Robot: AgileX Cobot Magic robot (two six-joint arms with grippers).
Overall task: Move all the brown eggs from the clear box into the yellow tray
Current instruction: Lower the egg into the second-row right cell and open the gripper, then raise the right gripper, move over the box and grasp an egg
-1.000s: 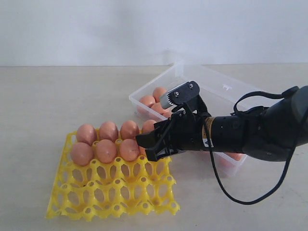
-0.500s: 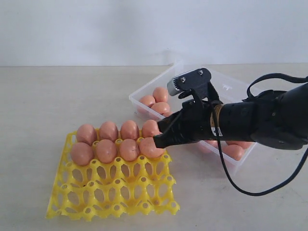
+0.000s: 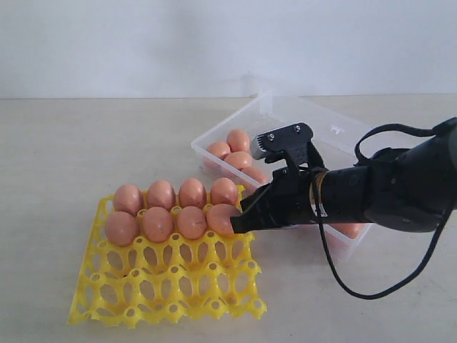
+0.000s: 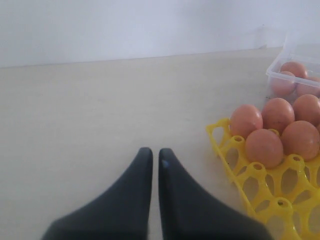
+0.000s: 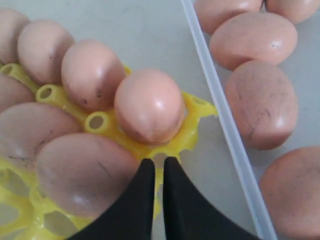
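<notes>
Shells of the brown eggs (image 5: 148, 106) are smooth and matt, with a faint sheen on the crown and fine dark flecks (clear only in the right wrist view). The yellow tray (image 5: 192, 124) is moulded plastic, smooth and slightly glossy. The clear box (image 5: 226, 117) is thin transparent plastic, smooth and a little hazy. The table (image 3: 71, 143) is pale, matt and even. The right gripper (image 5: 158, 162) and left gripper (image 4: 154, 152) look matt black and smooth.
</notes>
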